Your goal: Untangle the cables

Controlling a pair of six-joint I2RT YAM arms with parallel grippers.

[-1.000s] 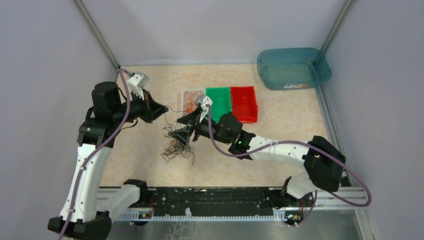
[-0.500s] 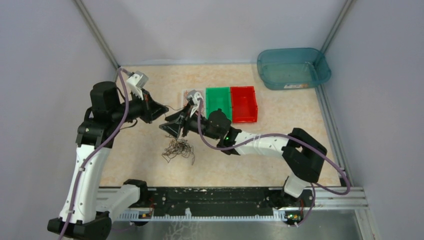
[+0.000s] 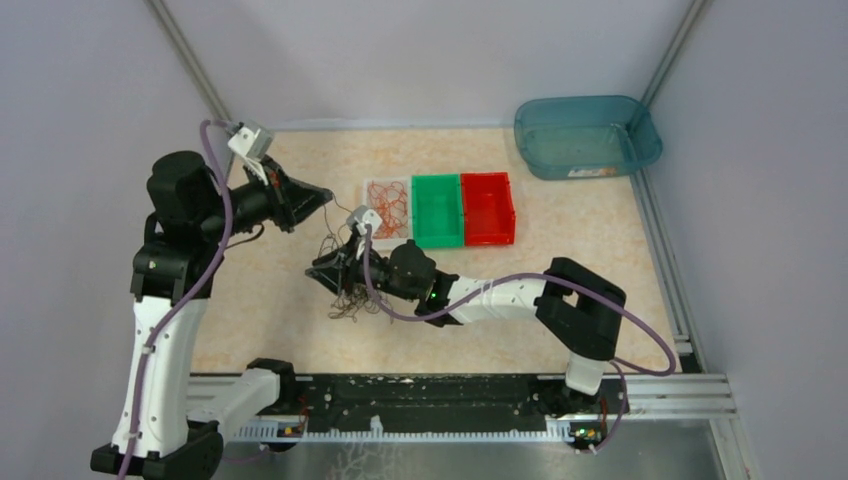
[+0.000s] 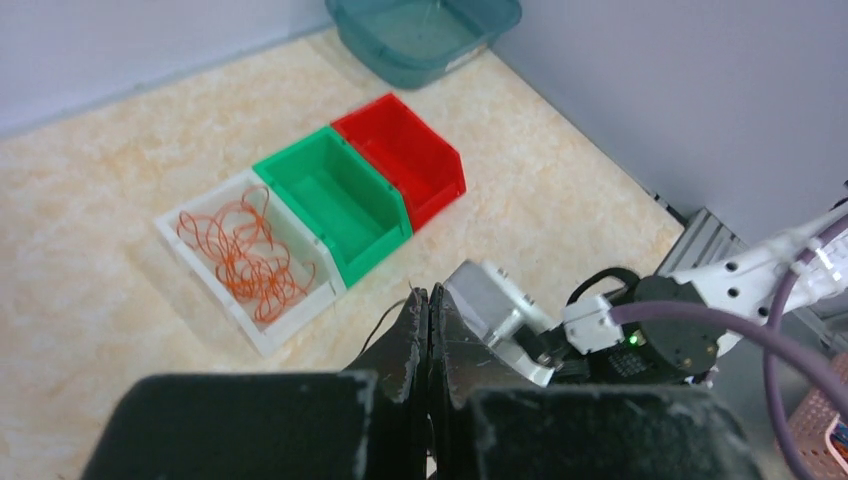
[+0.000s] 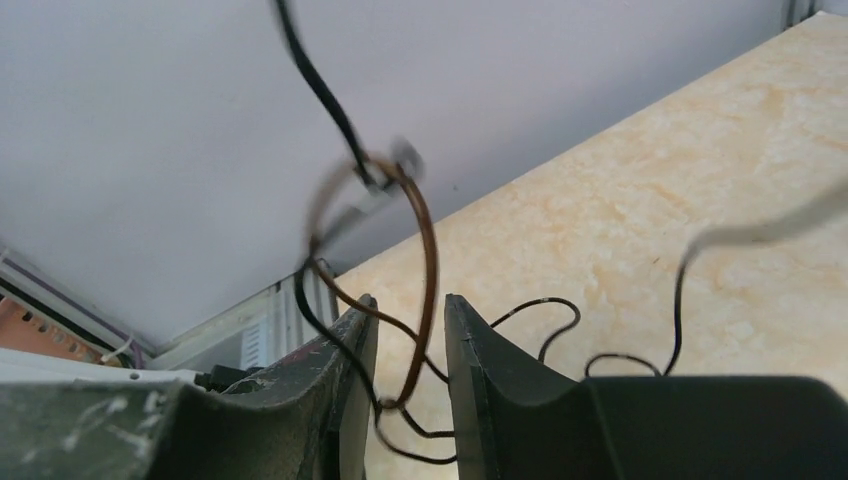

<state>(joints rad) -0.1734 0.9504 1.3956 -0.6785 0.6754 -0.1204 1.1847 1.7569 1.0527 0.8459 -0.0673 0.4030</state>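
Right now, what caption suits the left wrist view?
Left gripper pinching a thin dark wire near a white bin of curly orange-red wires, a green bin, a red bin.

The left arm (image 3: 160,330) stands raised, jaws pressed together; right arm (image 3: 500,293) reaches left, jaws narrowly apart.

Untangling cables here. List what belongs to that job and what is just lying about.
Job: dark cables, left gripper pinching a strand, right gripper, orange cables, white bin holding them.
Lying about: empty green bin, empty red bin, teal tub.
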